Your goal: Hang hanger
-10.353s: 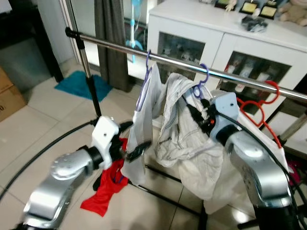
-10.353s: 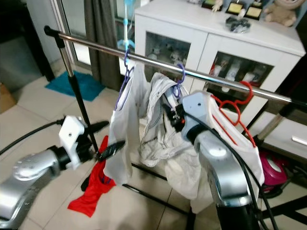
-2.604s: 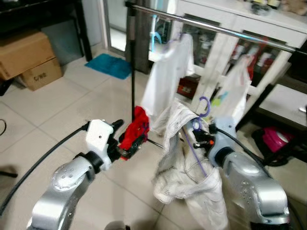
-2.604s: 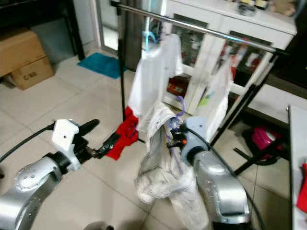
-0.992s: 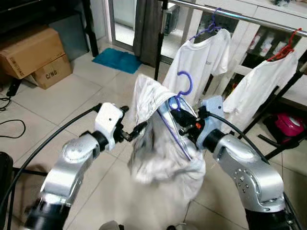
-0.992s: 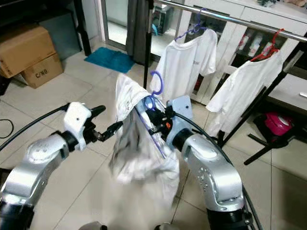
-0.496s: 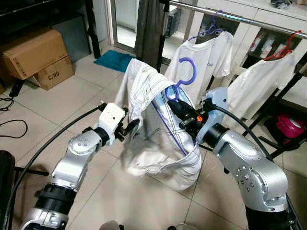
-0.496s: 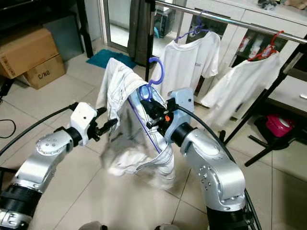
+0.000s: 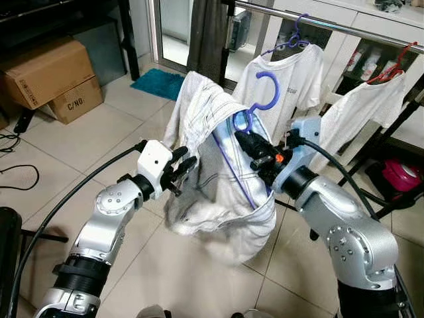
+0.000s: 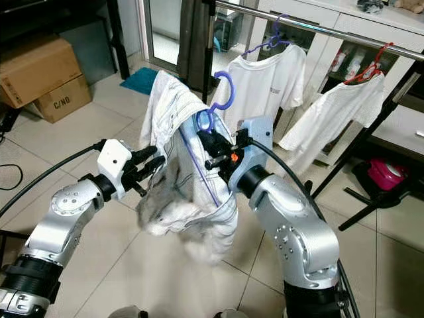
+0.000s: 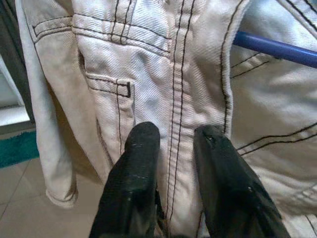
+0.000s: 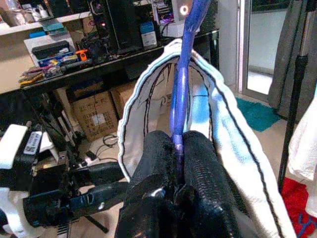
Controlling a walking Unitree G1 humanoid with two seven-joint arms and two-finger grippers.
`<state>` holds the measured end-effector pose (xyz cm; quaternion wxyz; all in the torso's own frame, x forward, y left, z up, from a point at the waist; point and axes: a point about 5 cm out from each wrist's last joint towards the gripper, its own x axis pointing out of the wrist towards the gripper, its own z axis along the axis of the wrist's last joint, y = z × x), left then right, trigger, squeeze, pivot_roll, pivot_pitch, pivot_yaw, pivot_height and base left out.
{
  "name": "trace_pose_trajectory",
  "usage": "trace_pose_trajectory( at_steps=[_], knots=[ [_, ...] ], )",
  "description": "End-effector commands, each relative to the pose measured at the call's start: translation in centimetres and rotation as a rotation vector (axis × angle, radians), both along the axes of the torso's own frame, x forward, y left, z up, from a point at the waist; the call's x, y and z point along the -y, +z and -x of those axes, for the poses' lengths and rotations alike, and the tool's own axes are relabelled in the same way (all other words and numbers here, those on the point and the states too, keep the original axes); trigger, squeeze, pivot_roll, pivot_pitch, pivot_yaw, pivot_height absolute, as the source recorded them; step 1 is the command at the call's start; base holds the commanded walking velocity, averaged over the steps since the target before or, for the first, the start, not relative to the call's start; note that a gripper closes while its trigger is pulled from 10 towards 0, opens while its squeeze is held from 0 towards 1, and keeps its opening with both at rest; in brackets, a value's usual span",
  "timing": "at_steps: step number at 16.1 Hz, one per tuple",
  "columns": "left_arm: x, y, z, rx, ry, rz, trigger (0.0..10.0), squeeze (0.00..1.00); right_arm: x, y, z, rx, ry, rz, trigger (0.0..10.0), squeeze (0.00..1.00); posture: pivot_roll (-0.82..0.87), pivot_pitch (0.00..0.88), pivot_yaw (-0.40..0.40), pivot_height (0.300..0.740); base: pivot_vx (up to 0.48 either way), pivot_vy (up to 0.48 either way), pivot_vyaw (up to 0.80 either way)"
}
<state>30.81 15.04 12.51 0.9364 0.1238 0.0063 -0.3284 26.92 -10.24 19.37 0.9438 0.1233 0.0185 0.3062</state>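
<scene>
right hand [image 12: 179, 148] clamped on purple hanger [image 9: 260, 99], left hand [image 11: 171, 158] parted against white garment [image 9: 212, 165]

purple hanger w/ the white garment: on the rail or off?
Off. The purple hanger is clamped in the right tool, its hook free in the air below the rail; the white garment drapes from it.

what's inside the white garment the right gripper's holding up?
A blue hanger: its hook sticks out the top, and one blue arm runs down inside the white garment. The right gripper is shut on the hanger's neck. The hanger's other arm is covered by cloth.
</scene>
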Motion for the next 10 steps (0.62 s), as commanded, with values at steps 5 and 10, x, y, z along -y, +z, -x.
trace_pose_trajectory(
  at_steps=[5, 10],
  knots=[
    [0.2, 0.9, 0.0, 0.034, -0.023, 0.031, 0.0, 0.0, 0.8, 1.0, -0.4, 0.034, -0.048, -0.023, 0.0, 0.0, -0.05, 0.014, -0.07, 0.74, 0.0, 0.0, 0.0],
    [-0.3, 1.7, -0.3, 0.056, -0.012, 0.043, 0.0, 0.0, 0.5, 0.8, -0.2, 0.042, -0.022, 0.005, 0.0, 0.0, -0.04, 0.014, -0.068, 0.74, 0.0, 0.0, 0.0]
  ],
)
